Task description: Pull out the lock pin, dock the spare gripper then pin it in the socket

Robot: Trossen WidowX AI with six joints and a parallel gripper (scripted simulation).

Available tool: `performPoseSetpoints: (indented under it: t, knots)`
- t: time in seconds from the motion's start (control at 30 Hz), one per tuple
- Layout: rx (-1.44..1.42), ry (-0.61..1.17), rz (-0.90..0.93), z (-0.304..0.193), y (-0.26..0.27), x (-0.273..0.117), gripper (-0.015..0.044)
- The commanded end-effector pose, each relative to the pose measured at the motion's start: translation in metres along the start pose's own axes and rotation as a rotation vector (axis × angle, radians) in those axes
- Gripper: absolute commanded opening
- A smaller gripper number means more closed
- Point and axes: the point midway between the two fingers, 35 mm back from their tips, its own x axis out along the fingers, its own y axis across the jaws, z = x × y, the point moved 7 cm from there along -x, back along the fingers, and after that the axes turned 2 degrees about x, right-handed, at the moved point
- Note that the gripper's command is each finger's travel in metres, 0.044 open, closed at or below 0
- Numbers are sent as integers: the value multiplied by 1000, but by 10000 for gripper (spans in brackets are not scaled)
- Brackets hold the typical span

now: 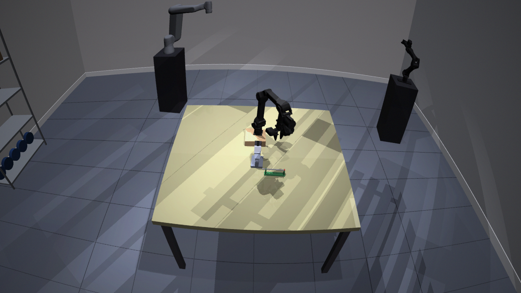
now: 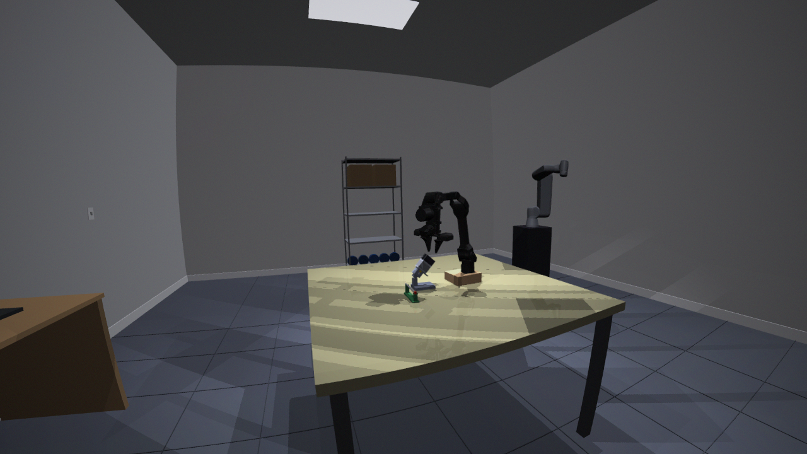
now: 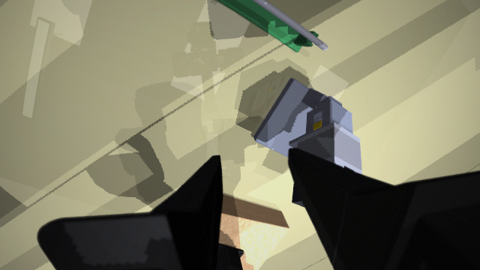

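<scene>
My gripper [image 1: 278, 139] [image 2: 432, 251] [image 3: 254, 159] is partly open with nothing between its fingers, above the table and off to one side of the mount. The grey-blue mount [image 1: 256, 165] [image 2: 424, 286] [image 3: 283, 112] stands on the table. A tilted grey body [image 1: 257, 149] [image 2: 420, 267] [image 3: 346, 146] with a black end, seemingly the spare gripper, sits up on it. A small yellow patch [image 3: 317, 124] shows in a side opening; how deep the body sits is unclear. The grey pin [image 1: 274, 169] [image 3: 296, 23] with a red end [image 1: 284, 170] [image 2: 415, 292] lies on a green rack [image 1: 274, 174] [image 2: 410, 297] [image 3: 255, 19].
The arm's base stands on a wooden block [image 1: 255, 143] [image 2: 464, 278] [image 3: 255, 214] behind the mount. The green rack is beside the mount's base, towards the table's front edge [image 1: 255, 230]. Two other arms stand on dark pedestals [image 1: 170, 80] [image 1: 397, 109] away from the table.
</scene>
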Motion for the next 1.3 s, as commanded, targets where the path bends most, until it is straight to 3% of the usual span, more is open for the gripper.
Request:
performPoseSetpoints:
  t: [0.0,0.3,0.73,1.27]
  knots:
    - [-415,60,-58,49,-22,27,180]
    - [-981,163,-80,101,-46,71,180]
    - [-988,164,-80,102,-46,74,180]
    - [-988,163,-80,103,-41,140,180]
